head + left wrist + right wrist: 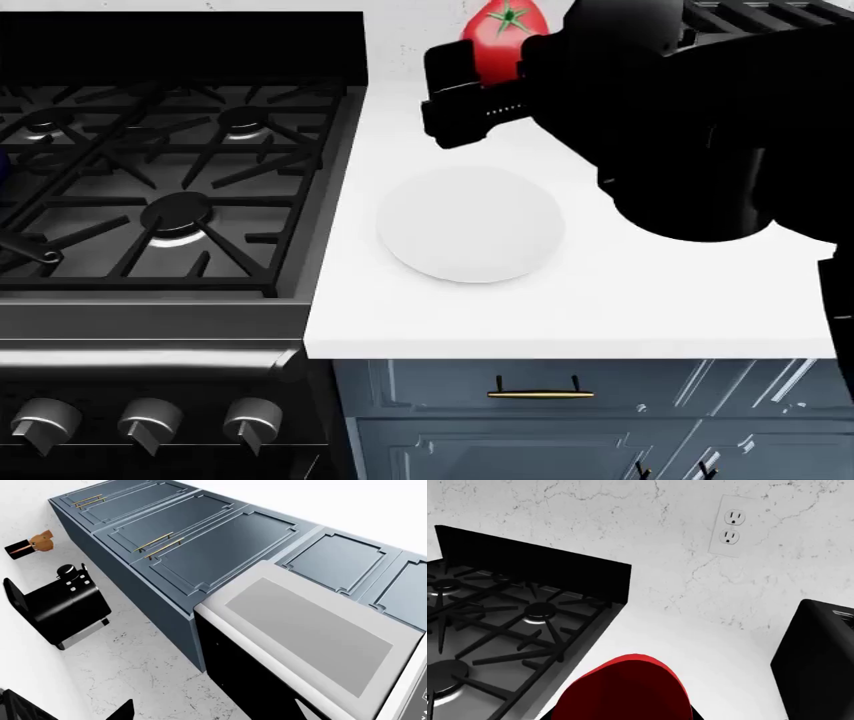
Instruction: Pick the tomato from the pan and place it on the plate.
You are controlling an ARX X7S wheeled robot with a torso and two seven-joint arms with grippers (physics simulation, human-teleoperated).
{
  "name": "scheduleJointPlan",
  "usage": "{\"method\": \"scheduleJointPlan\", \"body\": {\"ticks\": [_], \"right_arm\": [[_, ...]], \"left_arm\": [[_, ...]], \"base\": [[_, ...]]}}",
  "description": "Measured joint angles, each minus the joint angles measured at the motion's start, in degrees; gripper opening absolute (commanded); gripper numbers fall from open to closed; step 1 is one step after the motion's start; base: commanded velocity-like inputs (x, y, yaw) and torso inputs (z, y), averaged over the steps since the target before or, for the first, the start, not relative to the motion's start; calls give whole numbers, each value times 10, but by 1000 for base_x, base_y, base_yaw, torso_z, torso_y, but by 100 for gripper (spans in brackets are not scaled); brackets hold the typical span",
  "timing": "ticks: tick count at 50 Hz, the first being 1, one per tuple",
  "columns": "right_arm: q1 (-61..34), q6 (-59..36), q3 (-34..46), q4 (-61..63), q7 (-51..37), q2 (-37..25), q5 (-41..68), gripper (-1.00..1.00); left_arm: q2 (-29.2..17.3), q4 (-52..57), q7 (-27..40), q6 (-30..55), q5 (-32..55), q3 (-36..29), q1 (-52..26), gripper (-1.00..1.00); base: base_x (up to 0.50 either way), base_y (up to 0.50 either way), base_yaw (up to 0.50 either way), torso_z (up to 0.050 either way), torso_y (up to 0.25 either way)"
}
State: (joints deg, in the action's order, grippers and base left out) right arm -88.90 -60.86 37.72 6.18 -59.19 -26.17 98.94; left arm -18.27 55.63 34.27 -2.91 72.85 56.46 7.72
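In the head view the red tomato (502, 30) with its green stem top is held up in my right gripper (497, 75), above the counter beyond the far rim of the white plate (470, 223). In the right wrist view the tomato (624, 687) fills the space between the jaws of the right gripper (630, 715), which is shut on it. Only a blue sliver of the pan (4, 165) and part of its thin black handle (27, 250) show at the left edge, on the stove. My left gripper (213, 716) is open and empty, and does not show in the head view.
The black gas stove (174, 160) with grates is left of the white counter (667, 300). A black appliance (817, 660) stands at the back right under a wall outlet (728, 527). The left wrist view shows blue cabinet doors (200, 545), a steel-faced appliance (307, 630) and a black machine (63, 607).
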Motion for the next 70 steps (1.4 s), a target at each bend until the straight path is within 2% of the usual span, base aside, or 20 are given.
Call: {"method": "scheduleJointPlan", "body": {"ticks": [22,48,70], "right_arm": [[33,38,31,-38,42,43,-70,-100],[20,71,79,-166,102,104,-157,-100],[13,66,118,-238,123,120,-196,-100]], "left_arm": [[2,-8,-7,-3,-9,-8,-2,100],[0,-5,0,-10,-4,-4,6,100],[-2,-5,2,-13,-5,-7,9,100]], "base": [[0,0,0,0,0],[0,0,0,0,0],[0,0,0,0,0]]}}
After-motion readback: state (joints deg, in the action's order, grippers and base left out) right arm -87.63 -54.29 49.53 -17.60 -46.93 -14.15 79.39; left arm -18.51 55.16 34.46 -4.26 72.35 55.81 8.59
